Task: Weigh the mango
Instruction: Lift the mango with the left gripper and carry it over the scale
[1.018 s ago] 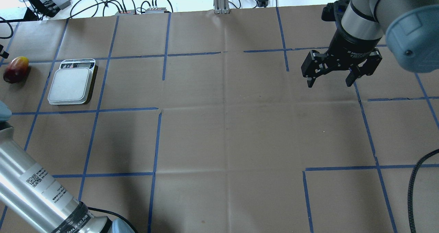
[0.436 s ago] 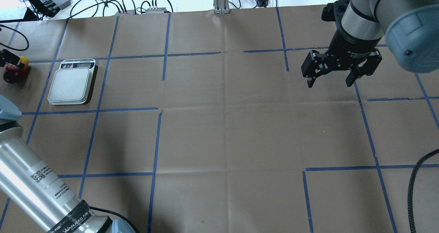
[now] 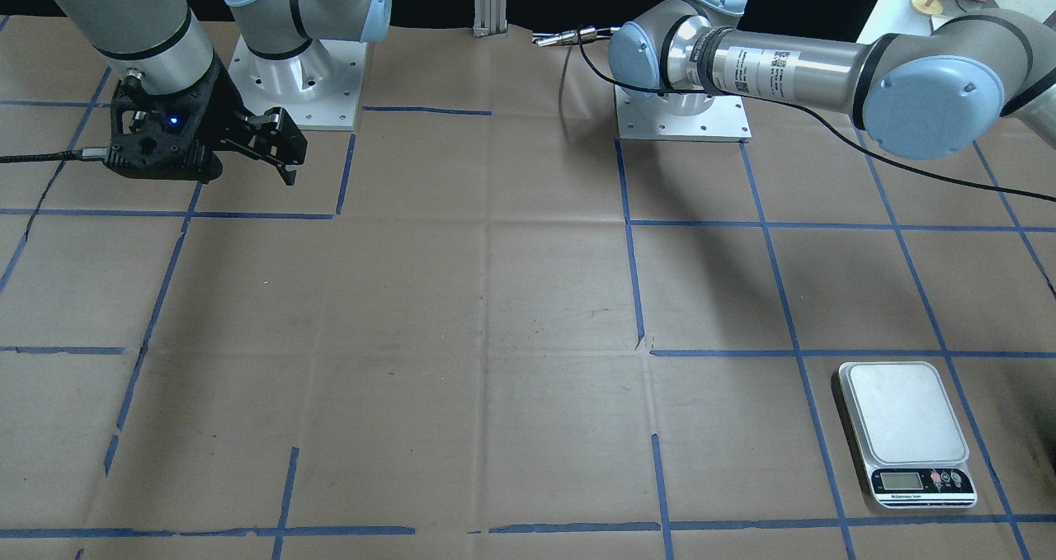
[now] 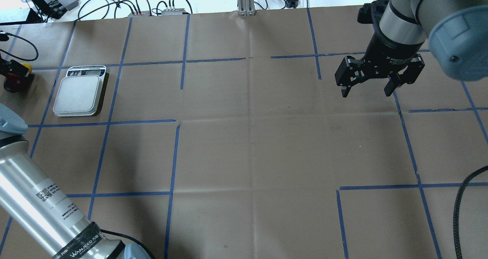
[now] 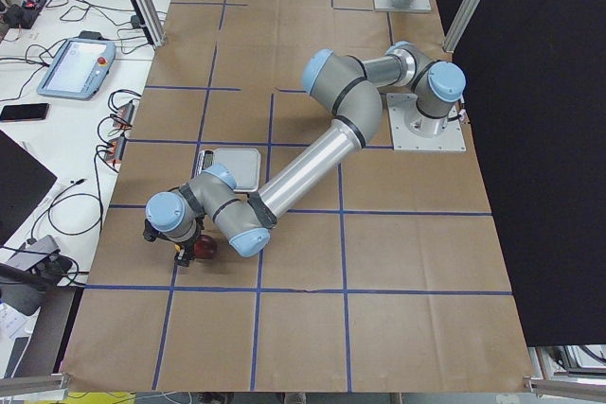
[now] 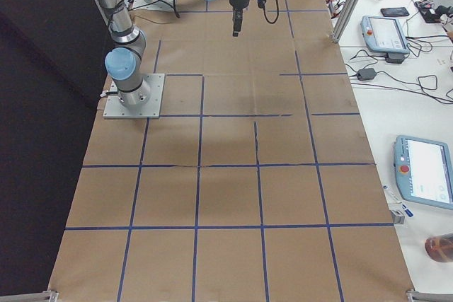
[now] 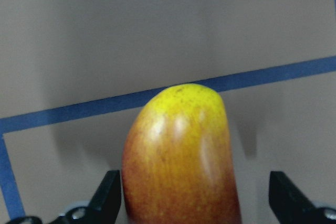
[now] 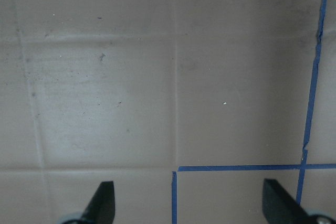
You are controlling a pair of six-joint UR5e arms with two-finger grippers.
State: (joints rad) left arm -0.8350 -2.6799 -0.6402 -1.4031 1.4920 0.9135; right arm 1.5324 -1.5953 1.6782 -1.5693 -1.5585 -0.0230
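Observation:
The mango [image 7: 181, 161], red fading to a yellow tip, lies on the brown table cover at the far left edge of the overhead view [image 4: 13, 84]. It also shows in the exterior left view [image 5: 204, 247]. My left gripper [image 4: 12, 69] is low over it, open. Its fingers [image 7: 108, 196] stand on either side of the fruit, with a gap on the right side. The white kitchen scale [image 4: 79, 93] sits empty just right of the mango. My right gripper [image 4: 366, 89] hangs open and empty above the far right of the table.
Blue tape lines [image 4: 175, 156] grid the brown cover. Cables and boxes [image 4: 160, 11] lie beyond the far edge. A black cable [image 4: 463, 198] loops in at the right. The left arm's forearm [image 4: 42, 205] crosses the near left corner.
My left gripper has come in from the left edge and down over the mango, now covering most of it. The right arm, scale and mango have not moved.

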